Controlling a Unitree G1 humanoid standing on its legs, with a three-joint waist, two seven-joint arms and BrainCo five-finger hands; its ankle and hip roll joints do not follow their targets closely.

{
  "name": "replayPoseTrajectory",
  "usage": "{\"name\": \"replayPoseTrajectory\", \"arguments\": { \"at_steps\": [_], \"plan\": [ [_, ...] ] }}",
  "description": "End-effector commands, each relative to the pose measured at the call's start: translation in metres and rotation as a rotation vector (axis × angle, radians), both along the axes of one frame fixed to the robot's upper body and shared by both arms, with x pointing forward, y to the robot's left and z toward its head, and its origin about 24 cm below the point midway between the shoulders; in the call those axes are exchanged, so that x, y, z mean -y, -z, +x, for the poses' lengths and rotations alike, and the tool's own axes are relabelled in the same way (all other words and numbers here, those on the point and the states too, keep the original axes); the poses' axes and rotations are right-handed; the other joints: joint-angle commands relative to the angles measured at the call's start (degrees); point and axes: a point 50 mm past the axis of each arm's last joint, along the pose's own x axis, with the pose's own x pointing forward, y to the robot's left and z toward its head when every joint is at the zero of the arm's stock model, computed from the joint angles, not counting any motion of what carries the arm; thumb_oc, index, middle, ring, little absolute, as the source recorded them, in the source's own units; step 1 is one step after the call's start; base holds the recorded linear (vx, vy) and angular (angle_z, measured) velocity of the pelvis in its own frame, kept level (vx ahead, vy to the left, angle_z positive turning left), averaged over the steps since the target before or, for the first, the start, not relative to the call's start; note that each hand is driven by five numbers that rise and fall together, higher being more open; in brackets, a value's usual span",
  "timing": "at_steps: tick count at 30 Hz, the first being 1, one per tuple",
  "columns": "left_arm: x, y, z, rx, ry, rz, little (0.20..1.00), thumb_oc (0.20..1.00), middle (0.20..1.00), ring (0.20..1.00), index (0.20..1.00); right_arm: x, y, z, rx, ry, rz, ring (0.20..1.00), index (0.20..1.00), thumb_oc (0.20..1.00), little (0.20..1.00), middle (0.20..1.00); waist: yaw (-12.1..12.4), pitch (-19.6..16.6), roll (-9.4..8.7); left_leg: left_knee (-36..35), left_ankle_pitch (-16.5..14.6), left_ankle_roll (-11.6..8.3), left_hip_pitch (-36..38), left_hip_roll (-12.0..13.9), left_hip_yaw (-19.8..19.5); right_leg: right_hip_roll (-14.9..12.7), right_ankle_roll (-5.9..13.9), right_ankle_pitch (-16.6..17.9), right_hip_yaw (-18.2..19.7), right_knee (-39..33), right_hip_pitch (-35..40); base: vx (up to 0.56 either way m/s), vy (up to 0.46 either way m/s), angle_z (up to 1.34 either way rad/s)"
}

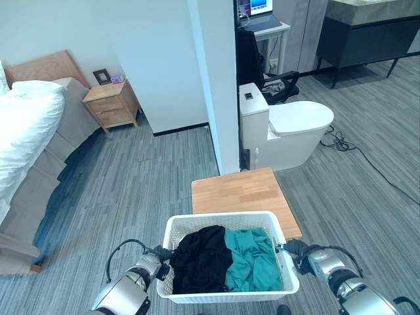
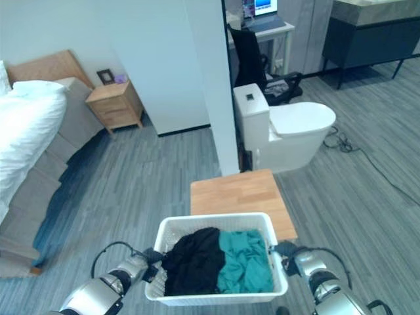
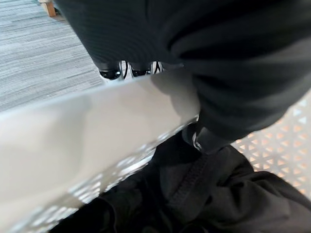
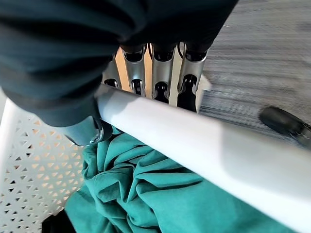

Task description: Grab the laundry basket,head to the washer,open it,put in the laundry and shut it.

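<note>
At the bottom centre, the white laundry basket (image 1: 230,289) — black and teal laundry (image 1: 226,259) inside — is clamped at its side rims by the left hand (image 1: 156,264) and right hand (image 1: 298,254), fingers curled under. Keep it level — steer round the wooden table (image 1: 239,191) just beyond.

A white lattice-patterned basket (image 1: 231,223) is holding black laundry (image 1: 200,258) and teal laundry (image 1: 252,259). Grey striped carpet (image 1: 144,190) is surrounding the light wooden table (image 1: 239,193).
</note>
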Motion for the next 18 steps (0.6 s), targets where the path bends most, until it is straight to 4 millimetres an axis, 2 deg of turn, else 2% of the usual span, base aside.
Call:
{"name": "replayPoseTrajectory", "arguments": {
  "at_steps": [1,2,6,9,13,18],
  "plan": [
    [-0.007,-0.028,0.038,0.117,-0.019,-0.025,0.2,0.2,0.2,0.2,0.2,-0.049,-0.047,0.061,0.255,-0.069,0.187,0.2,0.2,0.2,0.2,0.2,0.1,-0.2,-5.94,0.5,-3.5,1.56,1.8,-4.4,0.7,3.4,-0.72,-0.3,-0.5,0.0,1.5,0.05,0.048,-0.08],
    [-0.007,-0.028,0.038,0.124,-0.022,-0.024,0.2,0.2,0.2,0.2,0.2,-0.061,-0.059,0.068,0.323,-0.094,0.237,0.2,0.2,0.2,0.2,0.2,0.0,-0.2,-6.35,0.9,-4.1,1.77,2.3,-4.4,1.3,3.3,-0.65,-0.3,-0.2,0.1,1.7,0.06,0.058,-0.1],
    [-0.01,-0.027,0.036,0.131,-0.034,-0.013,0.2,0.2,0.2,0.2,0.2,-0.076,-0.072,0.072,0.39,-0.163,0.261,0.2,0.2,0.2,0.2,0.2,0.0,0.1,-7.04,3.1,-5.6,2.11,2.6,-4.3,2.4,3.4,-0.65,-0.6,1.0,0.3,2.0,0.04,0.025,-0.19],
    [-0.01,-0.021,0.028,0.091,0.014,0.031,0.2,0.2,0.2,0.2,0.2,-0.077,-0.07,0.068,0.381,-0.192,0.254,0.2,0.2,0.2,0.2,0.2,-0.1,0.0,-7.35,3.4,-6.1,2.19,3.1,-4.2,3.1,3.6,-0.69,-0.9,1.6,0.4,2.4,0.04,0.02,-0.18],
    [-0.013,-0.012,0.016,0.045,0.022,0.039,0.2,0.2,0.2,0.2,0.2,-0.069,-0.06,0.058,0.343,-0.19,0.24,0.2,0.2,0.2,0.2,0.2,0.0,-0.4,-7.56,3.1,-6.4,2.22,3.9,-4.1,3.6,3.7,-0.57,-1.1,1.8,0.3,2.8,0.04,0.02,-0.16],
    [-0.016,-0.01,0.012,0.027,0.028,0.049,0.2,0.2,0.2,0.2,0.2,-0.058,-0.047,0.049,0.283,-0.16,0.217,0.2,0.2,0.2,0.2,0.2,0.0,-0.6,-7.86,3.9,-7.3,2.42,4.2,-4.2,3.8,3.5,-0.35,-1.1,2.0,0.3,3.3,0.01,0.003,0.0]
  ]
}}
